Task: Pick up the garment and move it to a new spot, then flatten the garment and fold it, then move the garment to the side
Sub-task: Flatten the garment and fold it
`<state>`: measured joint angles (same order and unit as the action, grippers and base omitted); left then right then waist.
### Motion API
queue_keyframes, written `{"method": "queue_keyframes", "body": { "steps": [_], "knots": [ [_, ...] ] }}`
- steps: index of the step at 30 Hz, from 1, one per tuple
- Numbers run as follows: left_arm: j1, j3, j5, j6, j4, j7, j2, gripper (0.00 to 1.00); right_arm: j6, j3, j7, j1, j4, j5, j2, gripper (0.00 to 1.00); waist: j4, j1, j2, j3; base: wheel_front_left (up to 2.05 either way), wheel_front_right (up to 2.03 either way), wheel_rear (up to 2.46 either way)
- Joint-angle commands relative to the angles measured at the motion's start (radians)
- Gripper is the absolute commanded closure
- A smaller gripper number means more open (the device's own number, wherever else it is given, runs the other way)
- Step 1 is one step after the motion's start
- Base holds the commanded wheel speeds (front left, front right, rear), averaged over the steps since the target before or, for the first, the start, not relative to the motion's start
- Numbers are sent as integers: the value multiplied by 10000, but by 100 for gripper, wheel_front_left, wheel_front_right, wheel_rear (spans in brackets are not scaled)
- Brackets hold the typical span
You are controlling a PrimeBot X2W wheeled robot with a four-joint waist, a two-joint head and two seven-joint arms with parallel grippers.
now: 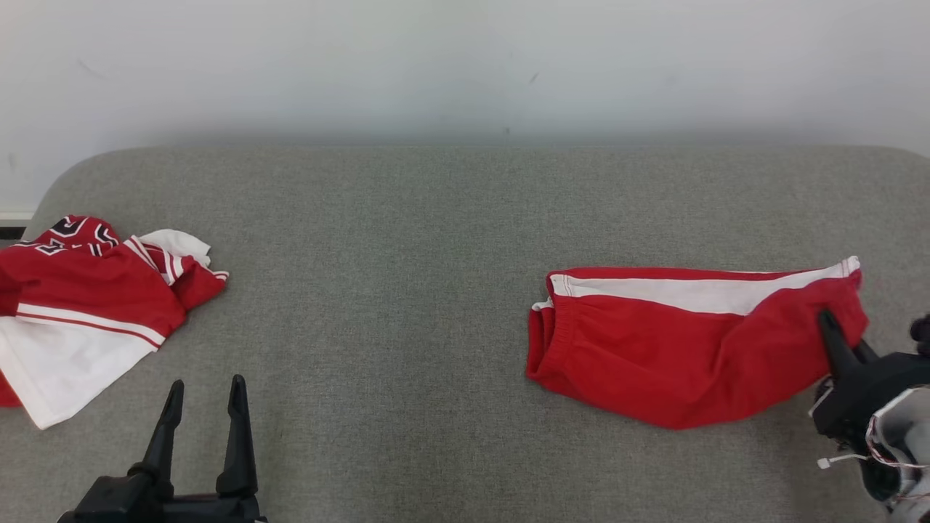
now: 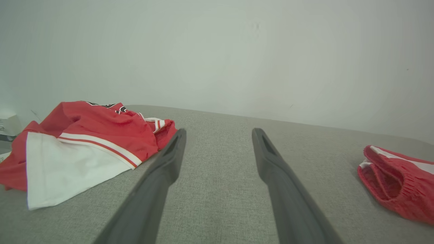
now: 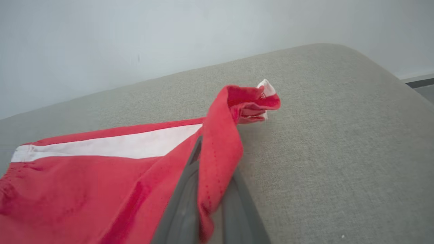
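Holding the shorts (image 1: pixel 676 349) by the right hem, pinched shut in my right gripper (image 1: pixel 834 330), left gripper (image 1: pixel 205 403) wide open near the jersey (image 1: pixel 87 305), I worry this thin edge grip slips or drags the fold open on the table's (image 1: pixel 407 240) right side.

The dark right gripper's (image 1: pixel 843 340) fingertips are hidden in its wrist view by the hem fold of the red fabric shorts with a white side stripe (image 1: pixel 676 356); the head view's left edge cuts off the crumpled red-and-white jersey (image 1: pixel 87 298), its black lettering (image 1: pixel 69 231) unreadable
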<state>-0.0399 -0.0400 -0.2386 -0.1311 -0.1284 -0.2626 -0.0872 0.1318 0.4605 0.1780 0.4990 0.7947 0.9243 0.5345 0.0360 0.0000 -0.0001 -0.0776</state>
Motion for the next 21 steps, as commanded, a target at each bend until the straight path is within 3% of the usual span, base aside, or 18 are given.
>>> {"method": "queue_keyframes", "body": {
  "steps": [1,11,21],
  "knots": [
    [132,-31,62,13,38,-32,-22,0,-23,55,61,70,-149,-104,-131,100,-33,0,1,34,0,0,0],
    [-76,201,16,12,-39,-32,32,0,-23,761,-901,-1,-2185,-1051,-1318,100,244,0,1,26,0,0,0],
    [-490,592,-82,14,-211,-32,101,0,-23,836,-1487,-434,-2105,-1866,-2369,100,940,0,1,-217,0,0,0]
  ]
}}
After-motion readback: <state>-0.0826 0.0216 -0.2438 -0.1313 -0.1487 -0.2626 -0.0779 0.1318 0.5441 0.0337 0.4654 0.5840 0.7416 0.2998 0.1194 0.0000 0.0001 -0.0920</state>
